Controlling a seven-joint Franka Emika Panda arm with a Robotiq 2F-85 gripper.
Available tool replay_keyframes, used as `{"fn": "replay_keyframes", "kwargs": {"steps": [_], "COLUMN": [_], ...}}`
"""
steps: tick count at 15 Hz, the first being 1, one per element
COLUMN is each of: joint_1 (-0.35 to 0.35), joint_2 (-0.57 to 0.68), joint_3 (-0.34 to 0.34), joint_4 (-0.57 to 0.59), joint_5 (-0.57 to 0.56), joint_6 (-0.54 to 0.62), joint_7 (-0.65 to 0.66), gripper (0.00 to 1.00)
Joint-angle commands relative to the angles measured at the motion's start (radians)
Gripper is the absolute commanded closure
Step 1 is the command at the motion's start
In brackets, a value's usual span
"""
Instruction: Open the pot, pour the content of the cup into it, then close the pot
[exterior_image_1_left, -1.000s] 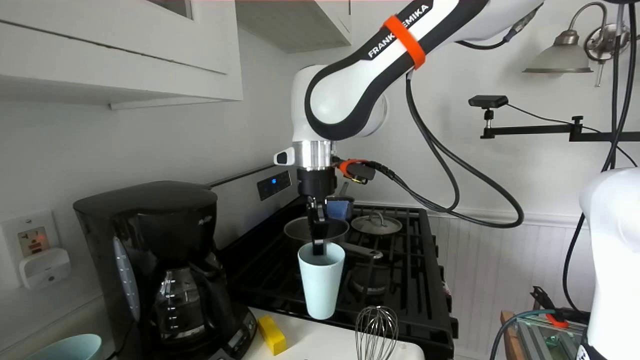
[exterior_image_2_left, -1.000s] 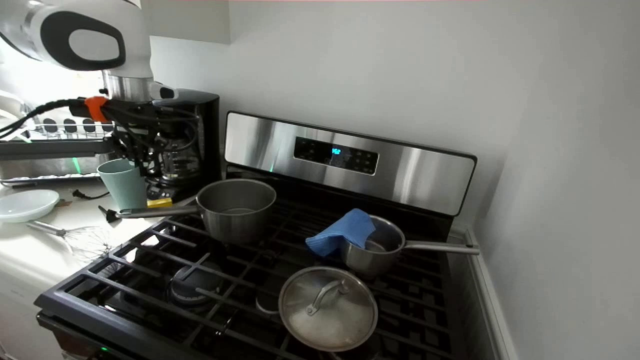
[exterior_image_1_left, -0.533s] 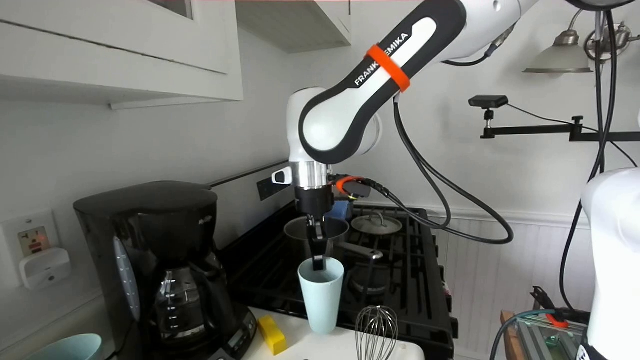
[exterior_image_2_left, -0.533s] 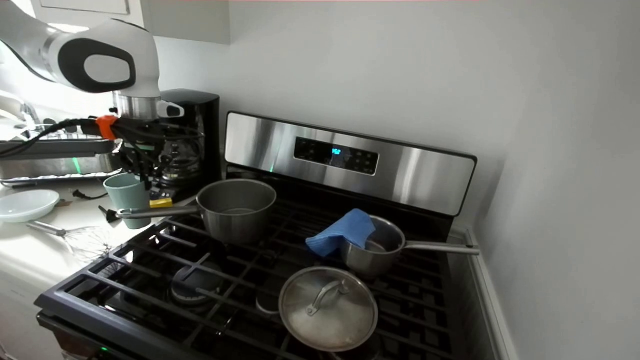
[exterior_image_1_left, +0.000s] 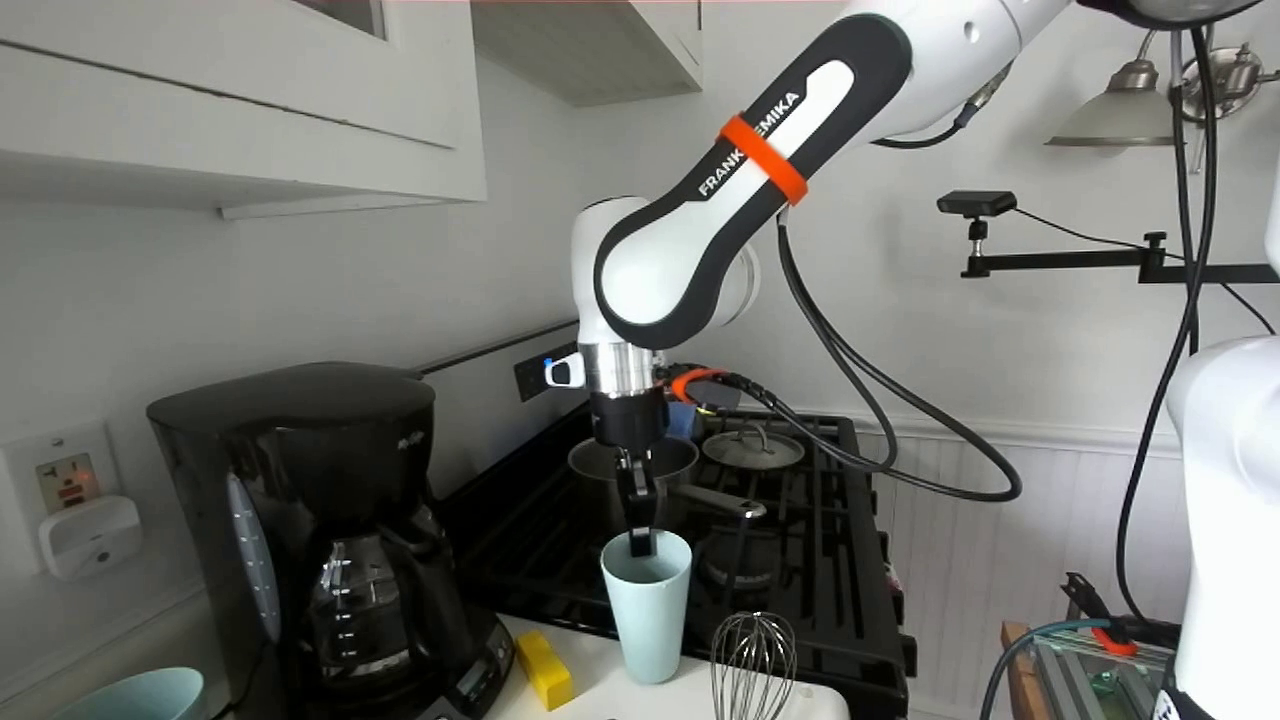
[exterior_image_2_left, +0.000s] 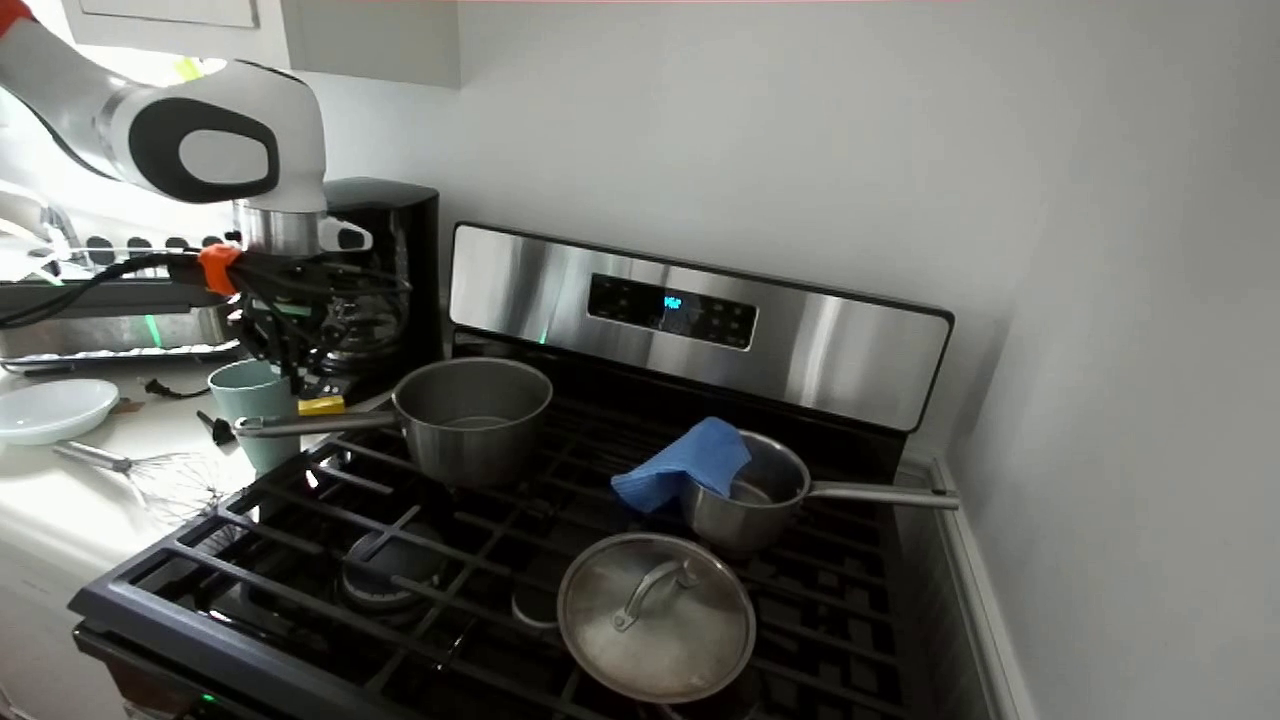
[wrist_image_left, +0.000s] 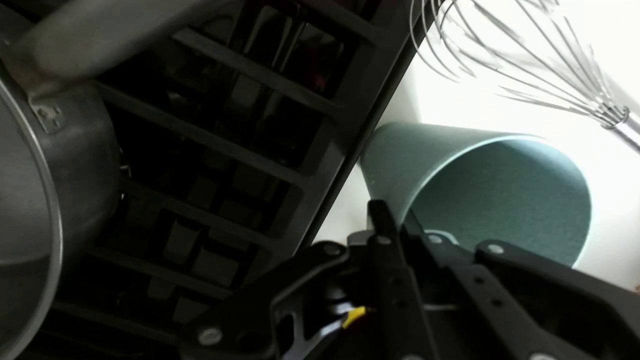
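Observation:
The pale blue-green cup (exterior_image_1_left: 648, 615) stands upright low over the white counter, close to the stove's edge; whether its base touches the counter I cannot tell. My gripper (wrist_image_left: 395, 212) is shut on the cup's rim, one finger inside the wall and one outside. In the wrist view the inside of the cup looks bare where it shows. The steel pot (exterior_image_2_left: 475, 445) sits uncovered on the stove, its handle reaching toward the cup. A round lid (exterior_image_2_left: 655, 640) with an arched handle lies apart from it, at the stove's front right in that view.
A whisk (exterior_image_1_left: 755, 660) and a yellow sponge (exterior_image_1_left: 545, 670) lie either side of the cup. The black coffee maker (exterior_image_1_left: 300, 430) stands beside them. On the stove is a smaller saucepan (exterior_image_2_left: 745, 515) with a blue cloth (exterior_image_2_left: 690, 465) over its rim. A bowl (exterior_image_2_left: 55, 412) is on the counter.
The arm has come down with the cup in its grip, lowering it toward the counter beside the stove. The pots and the lid have stayed put.

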Motion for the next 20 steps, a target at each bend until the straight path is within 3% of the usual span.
{"fn": "replay_keyframes", "kwargs": {"steps": [1,10,14,20], "joint_1": [-0.025,-0.059,-0.103,-0.215], "joint_2": [0.017,-0.064,-0.125,-0.141], "joint_3": [0.025,0.005,-0.033,-0.112], "joint_4": [0.015,0.072,0.103,0.113], "joint_5": [0.029,0.140,0.104,-0.132], "joint_6": [0.007,-0.067,-0.042,0.090], "joint_7": [0.000,0.002,0.040,0.203], "gripper": [0.64,0.03,0.00,0.00]}}
